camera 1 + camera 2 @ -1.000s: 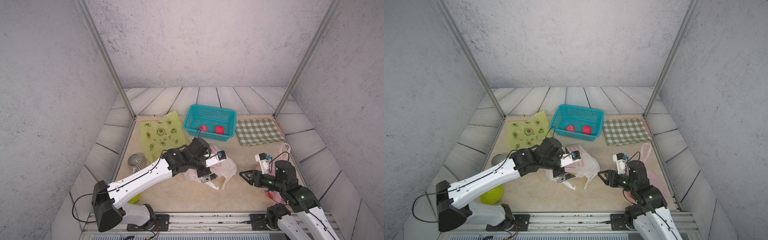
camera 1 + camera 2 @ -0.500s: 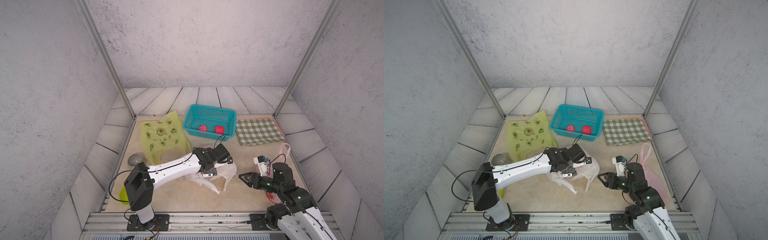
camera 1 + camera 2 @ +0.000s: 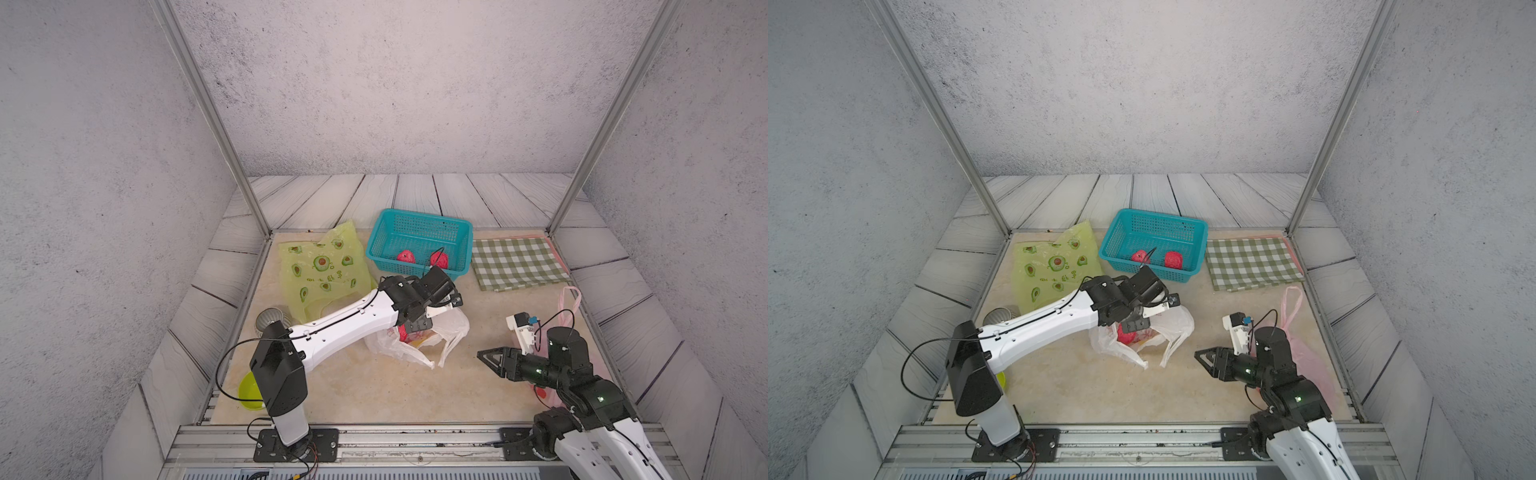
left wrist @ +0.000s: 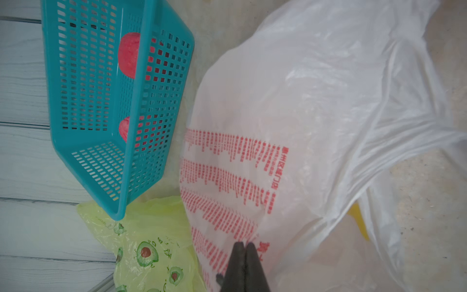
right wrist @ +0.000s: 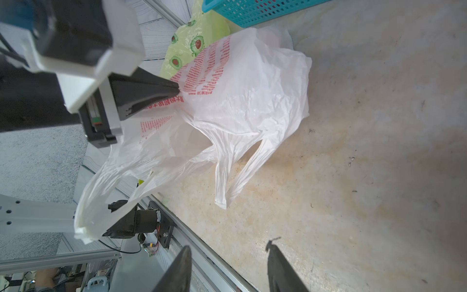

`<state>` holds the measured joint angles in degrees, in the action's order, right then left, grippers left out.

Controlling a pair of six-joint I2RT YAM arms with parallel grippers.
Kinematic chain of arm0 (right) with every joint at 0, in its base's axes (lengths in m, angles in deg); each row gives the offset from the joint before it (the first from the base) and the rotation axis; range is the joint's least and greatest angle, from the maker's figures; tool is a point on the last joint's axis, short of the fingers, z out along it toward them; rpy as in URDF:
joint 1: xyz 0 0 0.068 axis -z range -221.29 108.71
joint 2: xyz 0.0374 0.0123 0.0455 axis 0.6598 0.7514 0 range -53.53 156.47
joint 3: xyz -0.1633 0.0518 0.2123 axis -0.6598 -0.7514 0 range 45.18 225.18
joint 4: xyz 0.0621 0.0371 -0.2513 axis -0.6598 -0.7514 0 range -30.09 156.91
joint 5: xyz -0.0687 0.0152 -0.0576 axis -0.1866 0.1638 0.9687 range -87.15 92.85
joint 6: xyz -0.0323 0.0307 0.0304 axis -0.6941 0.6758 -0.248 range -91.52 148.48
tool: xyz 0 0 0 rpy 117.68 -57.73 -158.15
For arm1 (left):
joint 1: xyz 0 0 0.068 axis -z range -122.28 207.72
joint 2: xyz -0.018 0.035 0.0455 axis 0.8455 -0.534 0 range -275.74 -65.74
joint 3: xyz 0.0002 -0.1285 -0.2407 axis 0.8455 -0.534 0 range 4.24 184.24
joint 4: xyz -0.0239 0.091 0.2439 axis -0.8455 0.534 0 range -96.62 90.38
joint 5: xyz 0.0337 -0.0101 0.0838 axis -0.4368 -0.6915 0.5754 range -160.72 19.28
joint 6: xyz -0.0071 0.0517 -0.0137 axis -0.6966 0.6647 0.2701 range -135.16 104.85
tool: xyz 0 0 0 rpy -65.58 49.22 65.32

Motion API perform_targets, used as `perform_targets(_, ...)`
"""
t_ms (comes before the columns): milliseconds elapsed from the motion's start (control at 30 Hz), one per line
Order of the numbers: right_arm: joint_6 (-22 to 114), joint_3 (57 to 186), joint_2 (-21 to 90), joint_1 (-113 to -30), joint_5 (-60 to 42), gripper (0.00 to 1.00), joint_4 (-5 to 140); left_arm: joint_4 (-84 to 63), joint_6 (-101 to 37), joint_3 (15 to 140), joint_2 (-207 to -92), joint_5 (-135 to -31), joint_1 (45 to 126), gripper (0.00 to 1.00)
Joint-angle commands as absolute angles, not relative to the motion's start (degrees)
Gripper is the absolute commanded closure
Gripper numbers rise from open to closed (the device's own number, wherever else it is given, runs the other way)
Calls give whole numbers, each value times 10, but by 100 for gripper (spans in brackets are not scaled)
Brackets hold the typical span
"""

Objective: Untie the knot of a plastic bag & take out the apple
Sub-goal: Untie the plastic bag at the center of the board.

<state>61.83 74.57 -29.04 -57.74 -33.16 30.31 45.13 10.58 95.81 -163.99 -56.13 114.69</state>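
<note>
The white plastic bag (image 3: 451,328) with red print lies crumpled mid-table in both top views. Its handles (image 5: 227,177) trail loose and no knot shows. Something red, the apple (image 3: 404,334), shows inside the bag's mouth under my left wrist. My left gripper (image 4: 243,246) is shut, pinching the printed film of the bag (image 4: 316,101). The right wrist view shows that pinch on the bag (image 5: 252,88) from the side. Off to the bag's right, my right gripper (image 3: 484,357) hovers open above bare table, its fingers (image 5: 187,252) partly apart and holding nothing.
A teal basket (image 3: 419,218) with two red fruits stands just behind the bag. A green avocado-print bag (image 3: 320,270) lies at the left, a checked cloth (image 3: 515,262) at back right, a pink bag (image 3: 569,307) beside my right arm. A metal cup (image 3: 268,320) and a yellow-green bowl (image 3: 249,390) sit front left.
My left arm swung its gripper over the bag toward the basket side and shut on the bag's film. The right gripper narrowed slightly and stayed roughly in place.
</note>
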Motion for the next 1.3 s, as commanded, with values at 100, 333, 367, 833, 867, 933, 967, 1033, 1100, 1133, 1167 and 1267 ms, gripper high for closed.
perform_targets(100, 605, 750, -300, -578, -345, 51, 305, 501, 104, 1005, -1594, -591, 1148, 100)
perform_targets(333, 613, 743, -297, -577, -355, 51, 325, 470, 88, 997, -1574, -547, 1137, 100)
perform_targets(367, 610, 746, -296, -578, -368, 51, 331, 460, 91, 997, -1571, -541, 1136, 100)
perform_targets(833, 661, 811, -255, -732, -458, 55, 485, 456, -39, 1009, -1604, -730, 1138, 100)
perform_targets(867, 647, 814, -244, -758, -426, 55, 472, 444, -52, 997, -1595, -758, 1141, 100)
perform_targets(933, 630, 820, -227, -780, -349, 51, 436, 432, -72, 978, -1579, -798, 1149, 100)
perform_targets(967, 623, 824, -218, -779, -294, 50, 409, 431, -78, 966, -1570, -821, 1153, 100)
perform_targets(1033, 603, 838, -199, -779, -212, 49, 363, 425, -93, 936, -1549, -849, 1160, 100)
perform_targets(1100, 600, 853, -178, -779, -126, 46, 330, 402, -118, 873, -1517, -866, 1173, 100)
perform_targets(1133, 599, 855, -170, -779, -105, 45, 329, 388, -131, 844, -1503, -874, 1179, 100)
perform_targets(1167, 597, 859, -159, -778, -84, 45, 330, 370, -146, 809, -1485, -884, 1189, 100)
perform_targets(1267, 584, 879, -101, -777, -59, 42, 332, 316, -189, 723, -1435, -897, 1215, 100)
